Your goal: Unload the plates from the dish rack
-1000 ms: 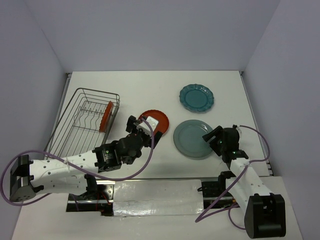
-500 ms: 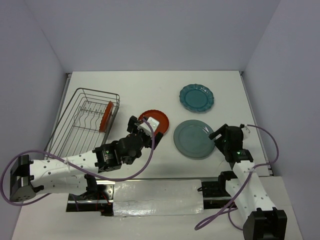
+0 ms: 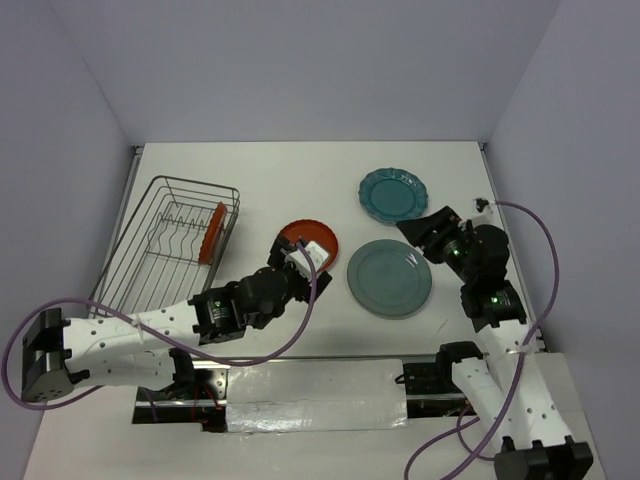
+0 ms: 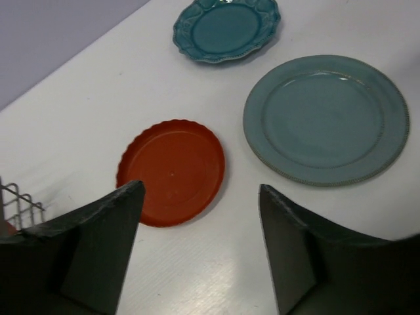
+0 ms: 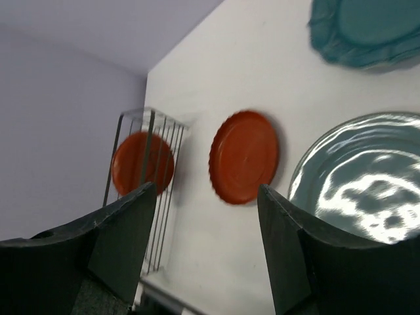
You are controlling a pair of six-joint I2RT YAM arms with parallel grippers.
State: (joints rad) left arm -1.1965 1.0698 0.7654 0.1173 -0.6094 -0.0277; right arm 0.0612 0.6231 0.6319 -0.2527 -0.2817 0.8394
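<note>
The silver wire dish rack (image 3: pixel 165 250) stands at the left and holds one small red-orange plate (image 3: pixel 211 232) upright; that plate also shows in the right wrist view (image 5: pixel 141 163). The other red-orange plate (image 3: pixel 318 240) lies flat on the table, also in the left wrist view (image 4: pixel 172 172). The teal scalloped plate (image 3: pixel 393 195) and the larger grey-teal plate (image 3: pixel 389 278) lie flat at the right. My left gripper (image 3: pixel 300 256) is open and empty above the near edge of the flat red plate (image 4: pixel 200 190). My right gripper (image 3: pixel 424 227) is open and empty, raised between the two teal plates (image 5: pixel 207 189).
The rack's upright divider prongs (image 3: pixel 180 222) stand bare behind the red plate. Walls enclose the table on the left, back and right. The left arm's purple cable (image 3: pixel 300 320) loops near the table's front edge.
My right gripper has lifted off the grey-teal plate's right side and swung up and farther back. My left gripper has shifted slightly right over the flat red plate.
</note>
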